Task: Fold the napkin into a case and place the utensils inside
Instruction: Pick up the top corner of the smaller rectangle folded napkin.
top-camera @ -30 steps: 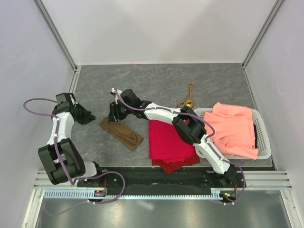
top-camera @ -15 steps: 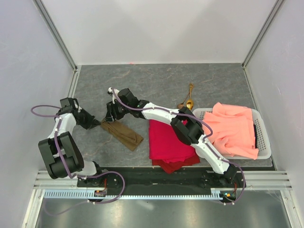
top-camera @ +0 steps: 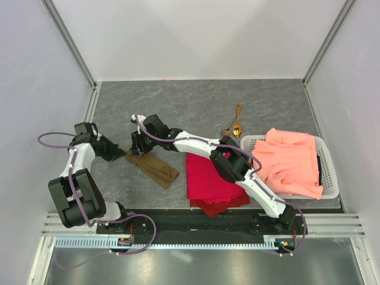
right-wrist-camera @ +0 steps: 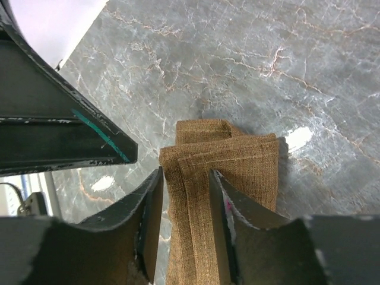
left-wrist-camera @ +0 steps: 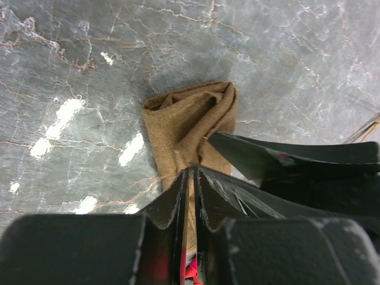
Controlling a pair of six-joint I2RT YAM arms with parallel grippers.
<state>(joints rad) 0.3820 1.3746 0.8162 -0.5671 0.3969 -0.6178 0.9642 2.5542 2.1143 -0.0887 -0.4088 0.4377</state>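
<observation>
The olive-brown napkin [top-camera: 153, 168] lies folded into a narrow case on the grey table, running diagonally. It also shows in the left wrist view [left-wrist-camera: 187, 122] and the right wrist view [right-wrist-camera: 228, 160]. My left gripper [top-camera: 121, 154] is shut, its tips [left-wrist-camera: 191, 173] at the case's far-left end. My right gripper [top-camera: 138, 149] is over the same end, jaws open and straddling a layered fold [right-wrist-camera: 185, 178]. The two gold utensils [top-camera: 236, 124] lie close together at the back, right of centre.
A folded red cloth [top-camera: 211, 178] lies right of the napkin under the right arm. A white basket [top-camera: 330, 178] holding a salmon-orange cloth [top-camera: 291, 161] stands at the right. The left wall is close to the left arm.
My left gripper has moved slightly right to the napkin's far-left end. My right gripper has shifted slightly left over that end. The napkin has stayed put.
</observation>
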